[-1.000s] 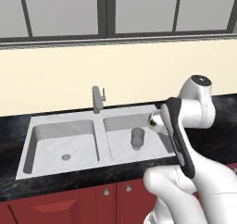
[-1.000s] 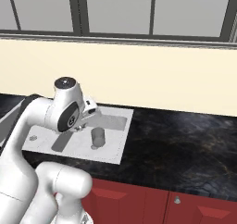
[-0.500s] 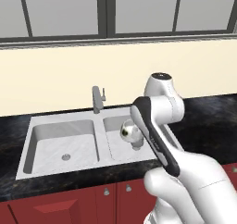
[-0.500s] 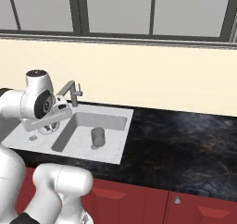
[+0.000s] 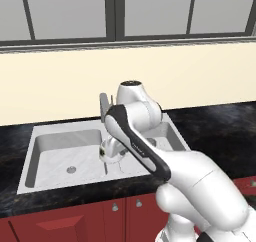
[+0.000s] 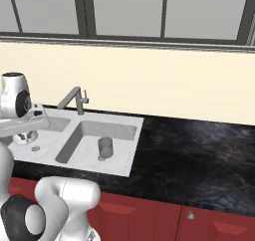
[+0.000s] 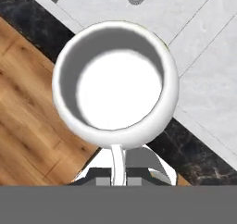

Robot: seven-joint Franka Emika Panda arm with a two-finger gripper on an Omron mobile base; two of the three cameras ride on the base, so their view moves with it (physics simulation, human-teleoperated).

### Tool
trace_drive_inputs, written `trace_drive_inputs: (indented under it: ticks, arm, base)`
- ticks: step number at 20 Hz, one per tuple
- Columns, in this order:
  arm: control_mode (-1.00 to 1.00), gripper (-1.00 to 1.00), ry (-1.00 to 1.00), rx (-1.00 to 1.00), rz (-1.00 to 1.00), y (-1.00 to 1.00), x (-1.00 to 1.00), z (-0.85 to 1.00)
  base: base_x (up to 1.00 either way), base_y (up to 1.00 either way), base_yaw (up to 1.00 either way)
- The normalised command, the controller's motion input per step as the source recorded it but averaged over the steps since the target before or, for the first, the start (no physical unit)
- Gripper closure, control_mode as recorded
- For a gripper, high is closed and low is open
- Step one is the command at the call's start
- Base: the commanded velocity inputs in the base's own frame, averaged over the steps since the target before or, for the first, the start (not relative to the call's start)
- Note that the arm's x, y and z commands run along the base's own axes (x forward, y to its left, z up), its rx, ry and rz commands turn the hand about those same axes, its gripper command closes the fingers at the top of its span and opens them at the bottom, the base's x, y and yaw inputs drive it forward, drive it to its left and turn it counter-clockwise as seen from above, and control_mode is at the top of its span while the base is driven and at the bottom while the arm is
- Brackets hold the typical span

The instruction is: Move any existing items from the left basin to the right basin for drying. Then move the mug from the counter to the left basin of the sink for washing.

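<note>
Left basin (image 5: 55, 153): bare, round drain showing. Mug (image 5: 111, 150): white, clamped by its handle in the gripper (image 5: 114, 155), held above the sink (image 5: 32, 158) near the divider between the basins. Right basin (image 6: 117, 133): dark grey cup (image 6: 105, 146) upright on its floor. Counter (image 6: 199, 155): black stone, to the right.

One white mug (image 7: 115, 84), one dark grey cup (image 6: 105, 146), one double sink (image 6: 130, 153) with two basins, two round drains, one faucet (image 6: 73, 98), one black speckled worktop (image 6: 199, 158), one robot arm, three cabinet knobs
</note>
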Motion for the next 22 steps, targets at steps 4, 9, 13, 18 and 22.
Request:
trace_drive_inputs:
  ticks: [4,9,13,18,22]
  arm:
    - [-1.00,1.00,0.01,-0.01,0.00,0.96,0.17,-0.34]
    - [-1.00,1.00,0.00,-0.01,-0.08,0.85,0.46,-0.40]
    - [-1.00,1.00,0.01,0.00,-0.21,0.57,0.88,-0.29]
    - [-1.00,1.00,0.00,0.00,-0.23,0.35,0.66,-0.45]
    - [-1.00,1.00,0.00,-0.04,-0.21,0.45,0.41,-0.52]
  base:
    - [0.00,0.00,0.00]
    - [0.00,0.00,0.00]
    - [0.00,0.00,0.00]
    - [0.00,0.00,0.00]
    - [0.00,0.00,0.00]
